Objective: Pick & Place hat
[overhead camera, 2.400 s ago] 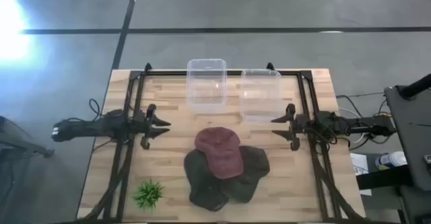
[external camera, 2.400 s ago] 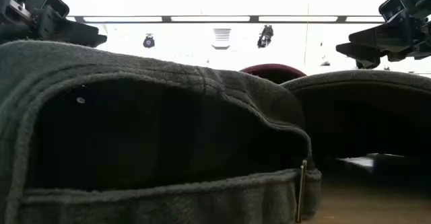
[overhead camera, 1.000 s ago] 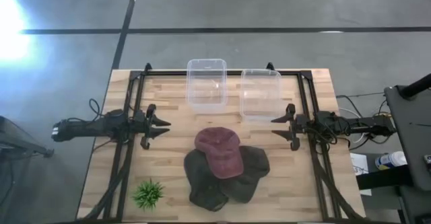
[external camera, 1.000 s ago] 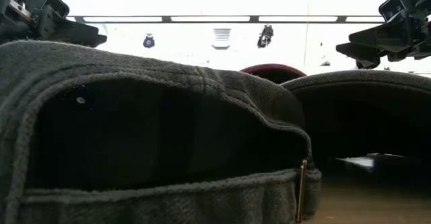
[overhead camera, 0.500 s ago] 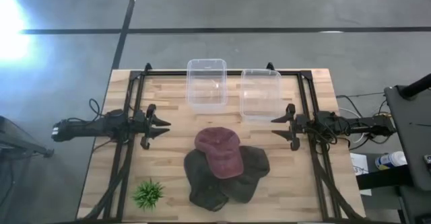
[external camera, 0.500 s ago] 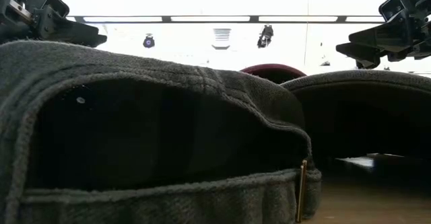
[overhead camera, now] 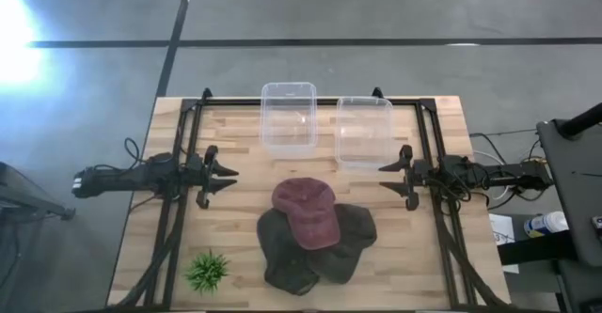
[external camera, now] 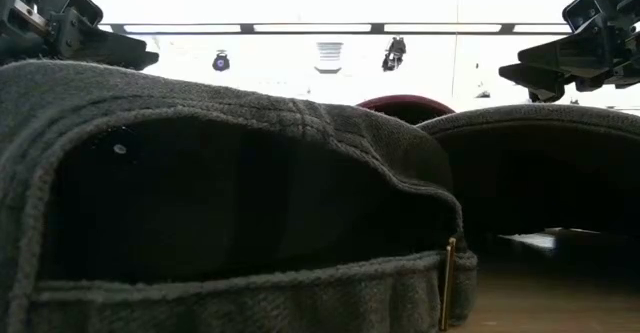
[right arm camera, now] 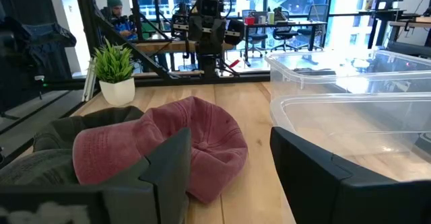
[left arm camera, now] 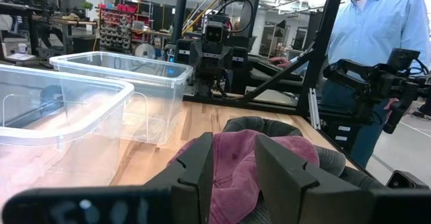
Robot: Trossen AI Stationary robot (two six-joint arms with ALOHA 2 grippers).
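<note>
Under red cap (overhead camera: 306, 211), probably two caps (overhead camera: 320, 247).

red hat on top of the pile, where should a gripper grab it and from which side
Probably the crown of the red hat, taken from above. It lies on top of two dark hats, so nothing covers it, and its soft domed cloth can be pinched. Its brim points toward the table's front and rests on them. Both the left gripper and right gripper wait open alongside.
</note>
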